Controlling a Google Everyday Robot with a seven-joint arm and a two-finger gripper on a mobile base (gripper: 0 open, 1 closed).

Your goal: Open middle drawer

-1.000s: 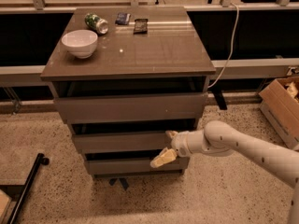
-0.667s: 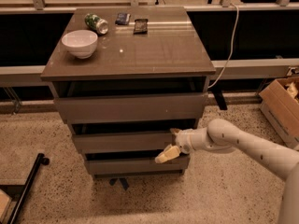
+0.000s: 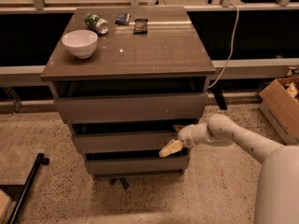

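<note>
The middle drawer (image 3: 124,142) is the second of three taupe-grey handleless fronts on the cabinet, with a dark gap above its top edge. It stands out a little further than the bottom drawer (image 3: 135,164). My gripper (image 3: 173,143) is at the right end of the middle drawer's front, touching or nearly touching the panel, on a white arm that reaches in from the lower right. The taller top drawer (image 3: 131,107) sits above.
On the cabinet top (image 3: 154,55) are a white bowl (image 3: 79,43), a green can lying on its side (image 3: 96,23) and two small dark packets (image 3: 123,18). A cardboard box (image 3: 280,106) stands on the floor at the right. A black bar on wheels (image 3: 28,185) lies at the lower left.
My gripper has shifted slightly to the right and down along the middle drawer's front. The drawers look about as they were.
</note>
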